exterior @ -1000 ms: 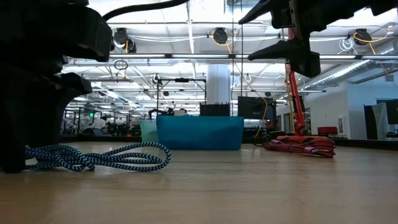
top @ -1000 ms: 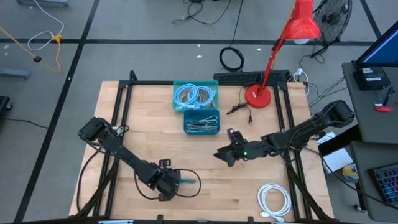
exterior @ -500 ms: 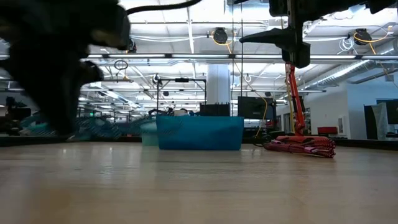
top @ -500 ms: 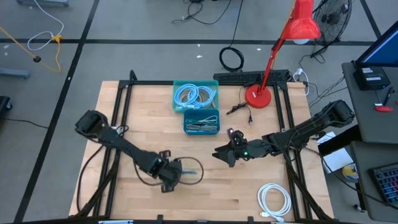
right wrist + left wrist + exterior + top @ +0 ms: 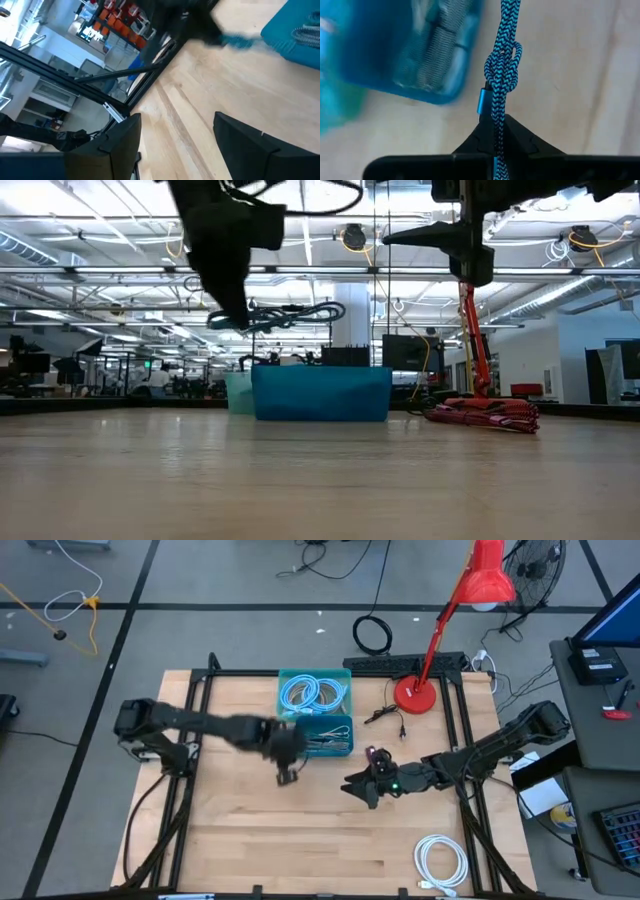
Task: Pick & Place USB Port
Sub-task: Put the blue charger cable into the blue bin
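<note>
The left gripper [image 5: 497, 131] clamps a blue braided USB cable [image 5: 501, 75] in the air beside the blue bin [image 5: 325, 736]; in the left wrist view the cable runs lengthwise straight out from the fingers. Farther right, the right gripper [image 5: 352, 786] hovers open.

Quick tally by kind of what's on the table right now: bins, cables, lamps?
Teal bins: 2, and
Loose cable coils: 2, the white cable on the table and the blue braided cable held in the left tool
Small black cable: 1
Red lamp: 1
Total: 6
</note>
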